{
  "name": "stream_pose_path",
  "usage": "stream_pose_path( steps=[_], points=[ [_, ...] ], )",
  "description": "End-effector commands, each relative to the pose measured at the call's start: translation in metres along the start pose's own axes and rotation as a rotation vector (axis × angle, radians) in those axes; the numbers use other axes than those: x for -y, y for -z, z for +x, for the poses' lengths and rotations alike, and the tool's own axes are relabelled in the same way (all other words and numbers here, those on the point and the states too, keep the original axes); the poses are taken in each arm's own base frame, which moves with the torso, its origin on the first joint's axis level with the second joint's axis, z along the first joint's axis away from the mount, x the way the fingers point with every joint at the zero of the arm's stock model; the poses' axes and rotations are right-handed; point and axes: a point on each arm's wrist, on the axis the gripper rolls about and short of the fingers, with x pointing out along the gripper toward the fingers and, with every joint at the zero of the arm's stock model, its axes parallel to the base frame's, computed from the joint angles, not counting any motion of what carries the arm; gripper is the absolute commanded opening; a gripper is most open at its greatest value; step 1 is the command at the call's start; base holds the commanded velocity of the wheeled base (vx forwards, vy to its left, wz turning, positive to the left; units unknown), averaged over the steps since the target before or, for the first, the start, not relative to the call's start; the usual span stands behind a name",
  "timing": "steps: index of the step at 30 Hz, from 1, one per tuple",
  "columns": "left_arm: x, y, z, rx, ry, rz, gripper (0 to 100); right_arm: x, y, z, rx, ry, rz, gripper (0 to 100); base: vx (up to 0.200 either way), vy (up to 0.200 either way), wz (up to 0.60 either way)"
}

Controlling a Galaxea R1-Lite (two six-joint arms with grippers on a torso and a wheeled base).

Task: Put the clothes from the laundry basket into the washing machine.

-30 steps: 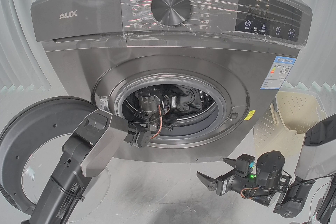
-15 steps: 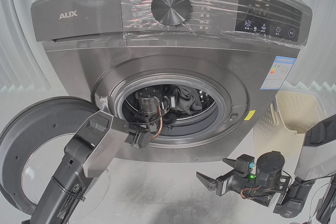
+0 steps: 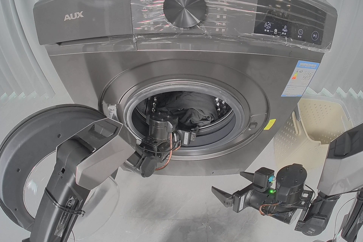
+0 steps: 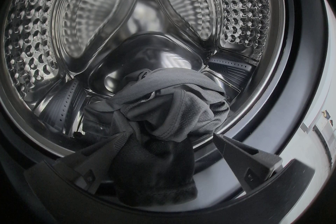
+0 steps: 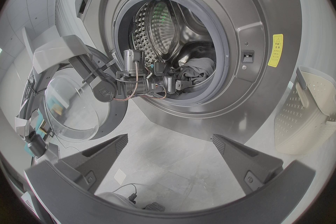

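The washing machine point(image 3: 181, 65) stands with its round door point(image 3: 34, 155) swung open to the left. A heap of dark clothes point(image 3: 193, 108) lies in the drum point(image 4: 105, 25), and one dark fold hangs over the front seal. My left gripper point(image 3: 193, 132) is at the lower rim of the opening. It is open, its fingers point(image 4: 101, 156) spread on either side of the clothes point(image 4: 164, 112) without closing on them. My right gripper point(image 3: 230, 188) hangs open and holds nothing, low over the floor in front of the machine. The cream laundry basket point(image 3: 314, 129) stands at the right.
The open door point(image 5: 70, 109) takes up the space at the machine's left, beside my left arm. Grey floor point(image 5: 175, 161) lies free in front of the machine. The basket point(image 5: 308, 112) stands close to the machine's right side, and white curtains hang behind.
My left gripper has pulled back and down from inside the drum to the lower rim of the opening. The dark clothes stay in the drum. The right arm has not moved.
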Motion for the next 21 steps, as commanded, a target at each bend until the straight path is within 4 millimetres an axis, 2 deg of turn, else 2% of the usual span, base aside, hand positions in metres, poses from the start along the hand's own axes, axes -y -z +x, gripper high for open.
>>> stream_pose_path(
  steps=[1, 4, 5, 13, 18, 21],
  points=[
    [0.002, -0.001, -0.004, -0.008, 0.004, 0.001, 100, -0.001, 0.001, 0.001, -0.005, -0.002, 0.000, 100, 0.000, 0.000, 0.00],
    [0.002, 0.003, -0.003, -0.014, 0.003, 0.004, 100, -0.001, 0.001, 0.001, -0.005, -0.002, 0.004, 100, 0.000, 0.000, 0.00],
    [0.002, 0.007, -0.002, -0.022, 0.003, 0.004, 0, -0.001, 0.001, 0.001, -0.004, -0.002, 0.004, 100, 0.000, 0.000, 0.00],
    [0.002, -0.001, 0.001, 0.025, 0.004, -0.004, 0, -0.001, 0.001, 0.001, -0.004, -0.002, 0.004, 100, 0.000, 0.000, 0.00],
    [0.001, -0.029, 0.008, 0.151, -0.012, -0.027, 0, -0.001, 0.001, 0.001, -0.002, -0.002, 0.003, 100, 0.000, 0.000, 0.00],
    [-0.002, -0.038, 0.015, 0.216, -0.022, -0.037, 0, -0.001, 0.000, 0.001, -0.001, -0.003, 0.004, 100, 0.000, 0.000, 0.00]
  ],
)
